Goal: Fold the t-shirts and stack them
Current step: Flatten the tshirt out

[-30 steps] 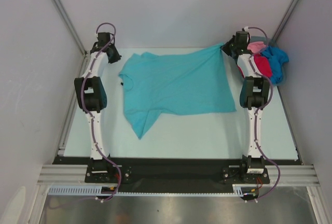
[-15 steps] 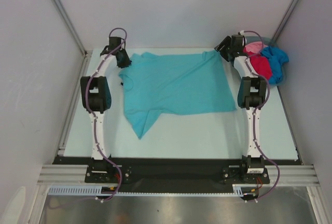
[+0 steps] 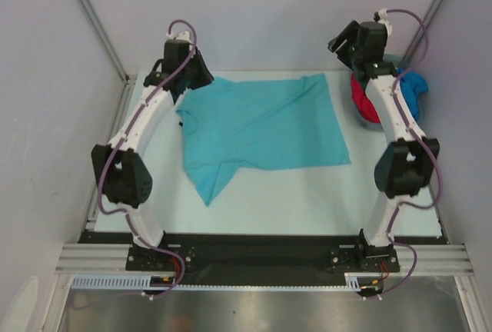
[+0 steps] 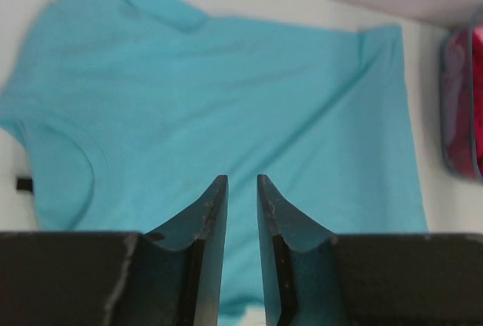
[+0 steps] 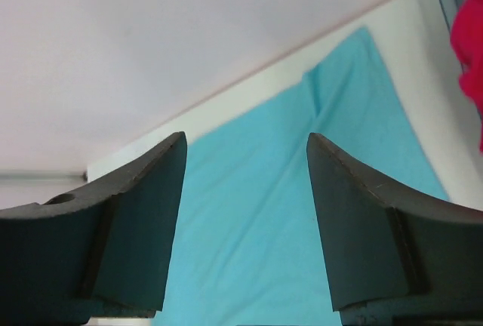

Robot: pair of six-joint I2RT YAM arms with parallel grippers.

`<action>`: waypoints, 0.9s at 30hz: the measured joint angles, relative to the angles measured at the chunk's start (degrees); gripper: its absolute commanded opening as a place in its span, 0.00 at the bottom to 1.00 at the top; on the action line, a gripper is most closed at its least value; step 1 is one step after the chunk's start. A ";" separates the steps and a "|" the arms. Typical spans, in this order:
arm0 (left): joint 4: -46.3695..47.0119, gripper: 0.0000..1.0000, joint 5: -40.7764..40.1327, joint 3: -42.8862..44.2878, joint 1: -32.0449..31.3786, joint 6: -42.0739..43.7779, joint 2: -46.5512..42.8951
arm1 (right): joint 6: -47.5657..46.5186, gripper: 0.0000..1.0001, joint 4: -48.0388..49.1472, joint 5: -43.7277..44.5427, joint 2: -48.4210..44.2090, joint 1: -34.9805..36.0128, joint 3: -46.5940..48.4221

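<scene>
Overhead rear view, wrist views sharing t-shirt

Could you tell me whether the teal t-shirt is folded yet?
Not folded: the teal t-shirt lies spread out on the table, collar and both sleeves showing.

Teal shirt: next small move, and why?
Probably lower the left end effector onto the far sleeve and grip it. The teal shirt lies spread out, unheld; the right end effector hovers open, clear of the cloth.

Teal t-shirt flat; red t-shirt bunched rightward.
</scene>
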 measured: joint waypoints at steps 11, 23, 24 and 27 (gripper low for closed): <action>4.74 0.27 -1.68 -40.76 -6.73 -9.62 -12.31 | 4.17 0.69 4.48 2.16 -24.41 0.39 -47.78; 8.52 0.28 -5.25 -56.76 -10.40 -13.53 -28.39 | 5.75 0.69 7.74 3.45 -42.21 0.35 -66.20; 8.76 0.28 -5.40 -57.35 -10.64 -13.55 -28.87 | 5.75 0.69 8.57 3.45 -42.51 0.37 -67.08; 9.16 0.29 -5.70 -58.71 -11.89 -13.75 -29.22 | 5.75 0.69 10.14 3.43 -42.75 0.46 -71.10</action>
